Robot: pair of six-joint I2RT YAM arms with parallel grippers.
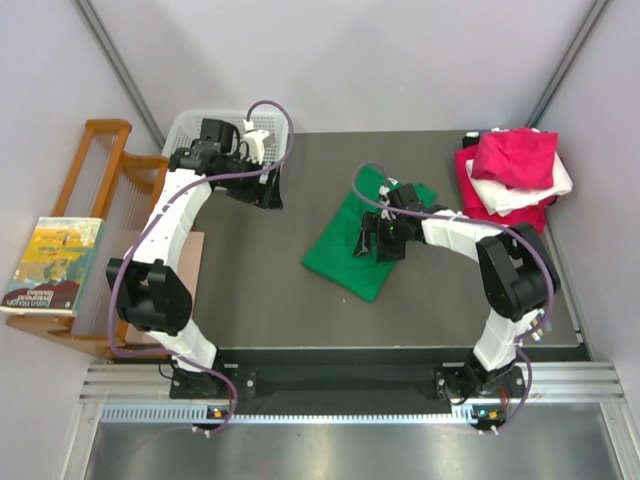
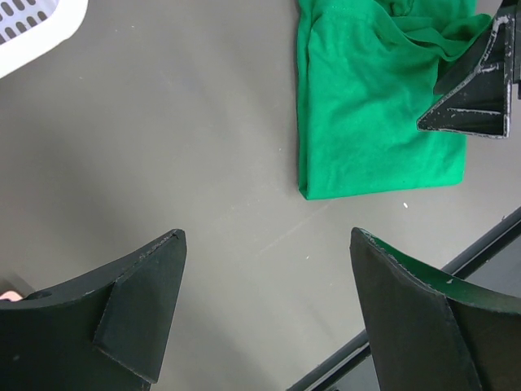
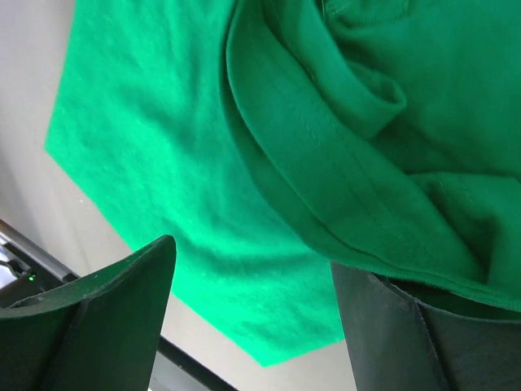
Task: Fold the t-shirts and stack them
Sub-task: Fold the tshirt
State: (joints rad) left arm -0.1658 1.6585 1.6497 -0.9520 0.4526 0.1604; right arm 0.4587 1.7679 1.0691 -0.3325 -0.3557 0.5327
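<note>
Green t-shirt [image 1: 350, 255] lies partly folded mid-surface [image 1: 250, 290], one fold draped over a finger of the spread right pincer [image 1: 385, 236], likely to flip it over, while the left pincer [image 1: 264, 189] hangs spread and empty, clear of the cloth.

— How does the left arm [image 1: 170, 220] stand, from where you are?
— It goes up from its base and reaches far forward, then the wrist bends inward. The left gripper [image 1: 265, 192] points down, and its two fingers [image 2: 138, 314] are held wide apart.
— And the other one?
— The right arm [image 1: 505, 275] rises, folds at the elbow and comes toward the middle. The right gripper [image 1: 385, 240] sits low and tilted down, its jaws spread as well.
</note>
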